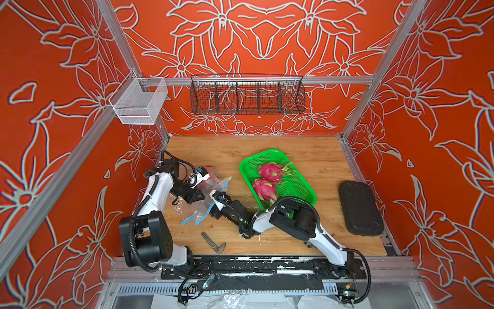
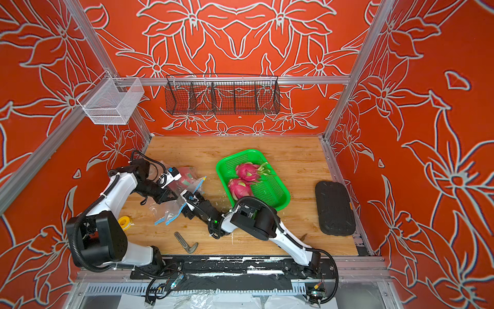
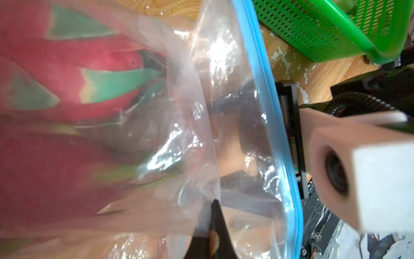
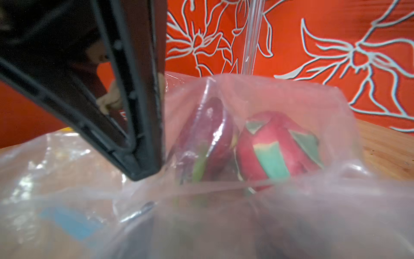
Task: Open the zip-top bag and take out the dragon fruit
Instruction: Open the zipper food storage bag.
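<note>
Now the left gripper (image 3: 214,208) is closed tight on a fold of the zip-top bag (image 3: 224,56). The right gripper (image 3: 233,141) stands at the bag's blue-edged mouth, jaws apart, seen dimly through the film, and holds nothing that I can see. Two dragon fruits (image 4: 275,145) lie inside, just above it in both top views, left of centre, their long axes about toward the mouth; I judge the right arm is nearer. Two loose fruits (image 1: 270,171) rest in the green basket (image 1: 295,184), right of centre.
</note>
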You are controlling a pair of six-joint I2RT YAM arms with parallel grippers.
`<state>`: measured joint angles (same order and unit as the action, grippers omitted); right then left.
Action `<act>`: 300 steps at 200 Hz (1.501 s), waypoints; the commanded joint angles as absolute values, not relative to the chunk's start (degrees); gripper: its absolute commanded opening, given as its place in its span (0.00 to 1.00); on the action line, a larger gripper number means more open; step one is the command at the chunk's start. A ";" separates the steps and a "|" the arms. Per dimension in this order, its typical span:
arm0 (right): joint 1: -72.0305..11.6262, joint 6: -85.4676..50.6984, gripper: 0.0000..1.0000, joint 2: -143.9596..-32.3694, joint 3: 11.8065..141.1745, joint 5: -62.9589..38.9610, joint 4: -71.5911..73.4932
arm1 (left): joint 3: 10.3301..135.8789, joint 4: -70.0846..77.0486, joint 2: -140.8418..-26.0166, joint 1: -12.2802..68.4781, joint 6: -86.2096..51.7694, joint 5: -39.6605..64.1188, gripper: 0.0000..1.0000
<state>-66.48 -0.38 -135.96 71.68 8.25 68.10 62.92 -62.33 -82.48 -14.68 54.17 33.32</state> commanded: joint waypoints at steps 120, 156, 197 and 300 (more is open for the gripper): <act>-67.40 0.00 0.00 -131.34 60.29 8.28 79.42 | 69.88 -63.78 -81.06 -19.54 53.84 32.21 0.00; -67.75 0.00 0.00 -130.19 57.81 8.94 80.15 | 72.52 -62.51 -82.26 -21.19 52.08 31.46 0.00; -67.85 -1.40 0.00 -129.73 54.11 10.43 80.75 | 74.38 -59.89 -83.00 -23.54 49.87 31.64 0.00; -67.89 -2.33 0.00 -128.26 46.15 11.16 80.86 | 77.58 -56.93 -89.30 -31.06 44.05 37.00 0.00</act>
<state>-67.26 -2.09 -128.51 49.56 9.61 84.71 76.71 -65.23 -92.58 -29.26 43.44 36.34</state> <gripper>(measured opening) 0.044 0.047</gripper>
